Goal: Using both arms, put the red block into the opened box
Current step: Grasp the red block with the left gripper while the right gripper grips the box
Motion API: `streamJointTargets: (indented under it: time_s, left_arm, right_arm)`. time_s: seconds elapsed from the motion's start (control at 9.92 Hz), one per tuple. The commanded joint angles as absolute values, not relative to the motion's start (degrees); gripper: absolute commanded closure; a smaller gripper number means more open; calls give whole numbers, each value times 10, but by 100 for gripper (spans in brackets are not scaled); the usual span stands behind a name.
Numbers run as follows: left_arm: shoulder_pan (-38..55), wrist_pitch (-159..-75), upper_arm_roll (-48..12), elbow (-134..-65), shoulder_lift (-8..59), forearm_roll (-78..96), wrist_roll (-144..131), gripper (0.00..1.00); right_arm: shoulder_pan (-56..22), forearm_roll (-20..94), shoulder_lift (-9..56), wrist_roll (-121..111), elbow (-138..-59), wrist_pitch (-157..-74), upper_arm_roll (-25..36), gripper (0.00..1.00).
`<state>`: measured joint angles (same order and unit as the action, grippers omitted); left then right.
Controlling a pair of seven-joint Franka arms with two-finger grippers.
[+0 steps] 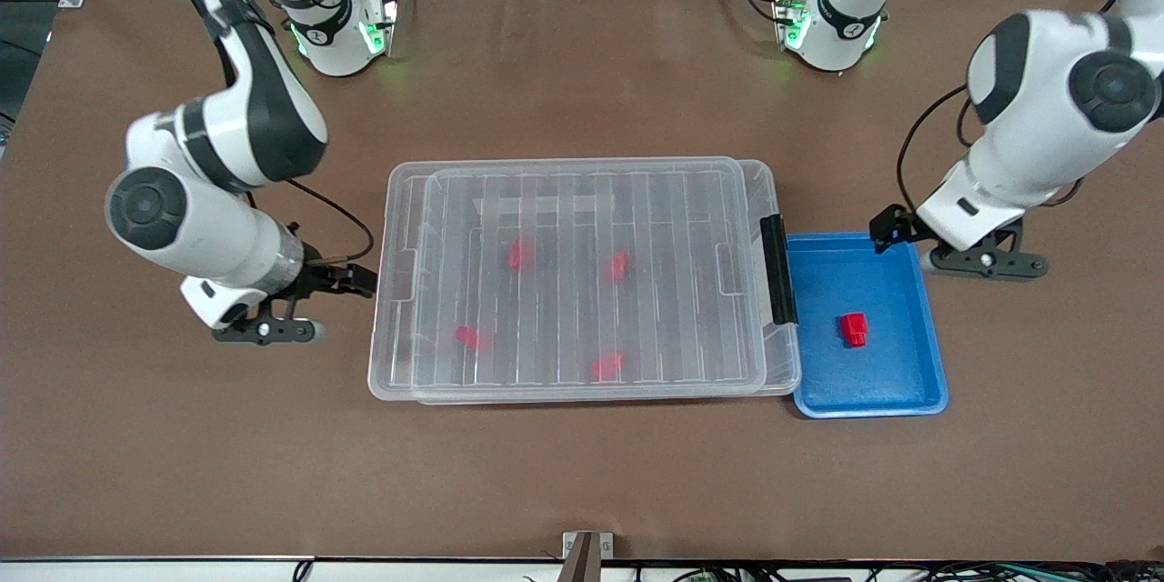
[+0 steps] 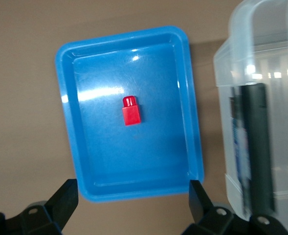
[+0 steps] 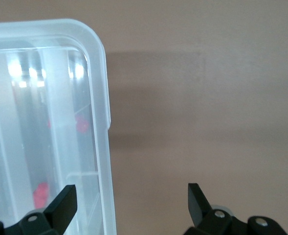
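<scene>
One red block [image 1: 853, 328] [image 2: 131, 111] lies on the floor of a blue tray [image 1: 900, 386] [image 2: 153, 161]. The tray stands against the end of the clear box [image 1: 382, 336] [image 2: 261, 49] [image 3: 100, 98] that carries the black latch bar [image 1: 778, 268]. The ribbed clear lid [image 1: 582, 200] lies over the box, and several more red pieces [image 1: 520, 255] show blurred through it. My left gripper [image 1: 987, 262] [image 2: 132, 196] hangs open and empty over the table by the tray's farther corner. My right gripper [image 1: 268, 327] [image 3: 132, 196] hangs open and empty beside the box's other end.
Brown table [image 1: 582, 482] all round, with bare room nearer the front camera and between the box and the arm bases [image 1: 341, 36]. A small bracket [image 1: 587, 550] sits at the table's front edge.
</scene>
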<state>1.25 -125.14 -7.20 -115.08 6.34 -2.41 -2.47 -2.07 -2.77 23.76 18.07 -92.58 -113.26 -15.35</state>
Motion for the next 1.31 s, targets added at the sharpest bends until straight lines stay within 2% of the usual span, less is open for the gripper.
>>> streamJointTargets:
  time_s: [0.0, 0.2, 0.4, 0.91, 1.11, 1.21]
  left_arm:
    - [-3, -1350, -71, -1162, 152, -35, -31, 0]
    - [-8, -1413, -71, -1147, 221, -35, -31, 1]
    - [-9, -1440, -69, -1119, 283, -34, -34, 8]
    - [-9, -1475, -57, -1099, 347, -33, -47, 25]
    - [-5, -1475, -57, -1092, 356, -34, -84, 45]
    - [-4, -1474, -57, -1092, 358, -34, -95, 65]
  right_arm:
    - [-25, -42, 226, 191, -976, -1176, -156, 0]
    - [-27, -44, 228, 187, -994, -1199, -156, 0]
    - [-35, -59, 237, 186, -998, -1209, -156, 0]
    - [-9, -91, 241, 139, -998, -1205, -156, 0]
    - [1, -91, 241, 120, -999, -1202, -156, 0]
    - [10, -91, 241, 102, -1002, -1200, -156, 0]
